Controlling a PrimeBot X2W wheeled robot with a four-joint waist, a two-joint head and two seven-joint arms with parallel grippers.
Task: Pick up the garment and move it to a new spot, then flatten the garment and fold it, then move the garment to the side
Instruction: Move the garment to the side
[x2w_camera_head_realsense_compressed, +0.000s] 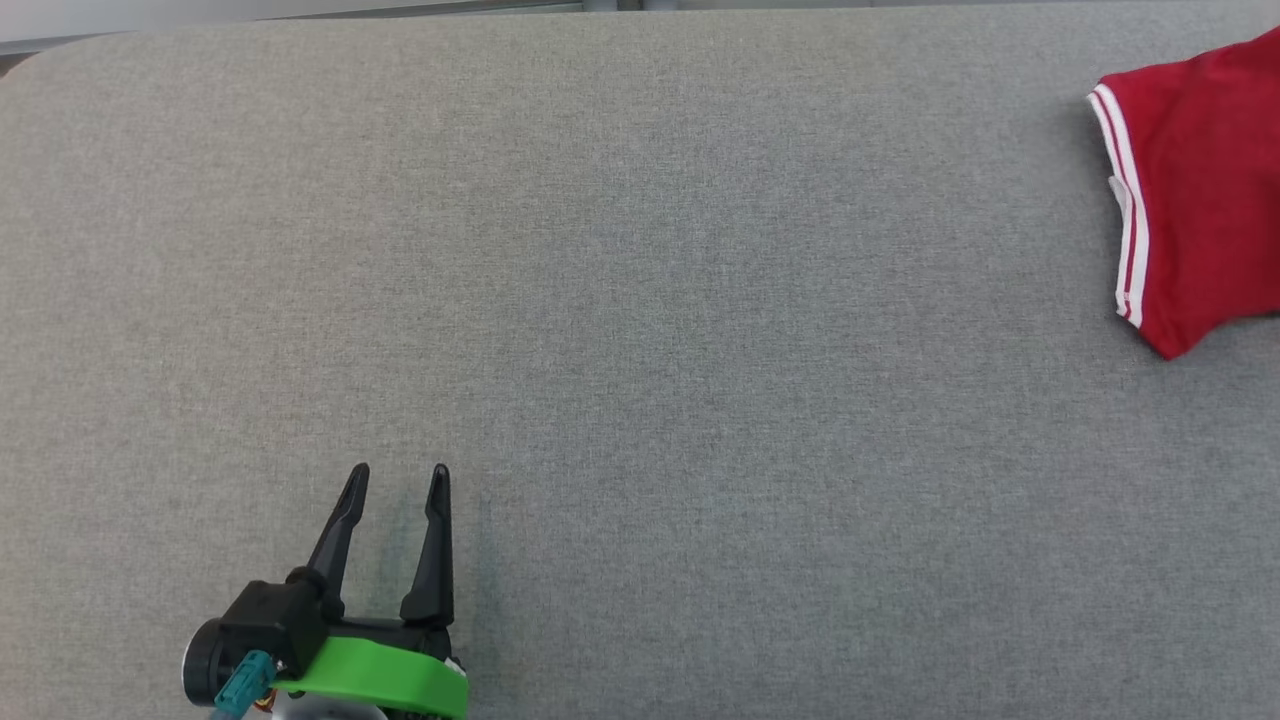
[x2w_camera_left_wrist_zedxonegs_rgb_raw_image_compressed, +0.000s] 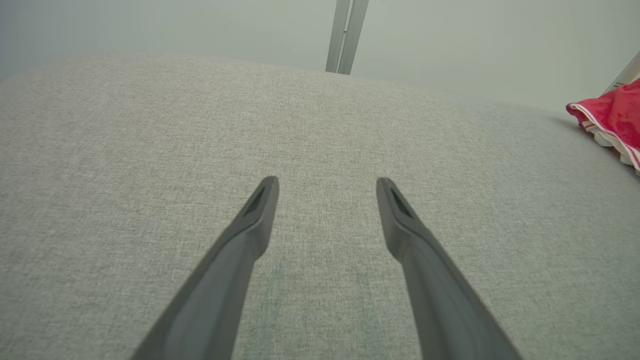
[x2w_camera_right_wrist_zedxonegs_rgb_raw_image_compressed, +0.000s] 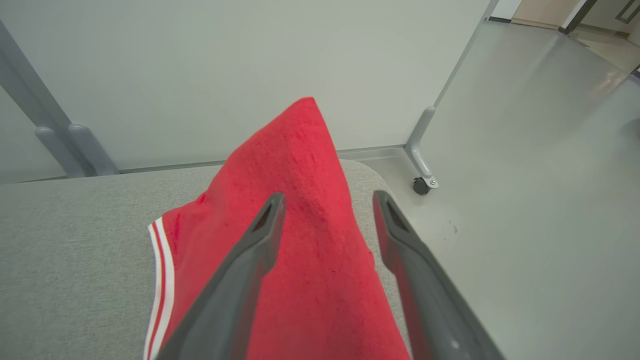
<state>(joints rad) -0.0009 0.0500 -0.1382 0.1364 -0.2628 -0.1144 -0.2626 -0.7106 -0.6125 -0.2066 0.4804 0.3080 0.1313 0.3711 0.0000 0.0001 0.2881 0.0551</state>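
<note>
The garment is a red shirt with white-striped trim, lying at the far right of the grey fabric table and cut off by the picture's edge. In the left wrist view only a corner of the garment appears at the right edge. My left gripper stands open near the front left, far from the cloth, and nothing sits between the fingers of the left gripper. My right gripper has its fingers spread wide, open, and a raised peak of the garment rises between them without being pinched.
The table's rounded right end lies just beyond the cloth, with bare floor past it. A pale partition stands behind the table on a leg with a caster. A grey post rises behind the far edge.
</note>
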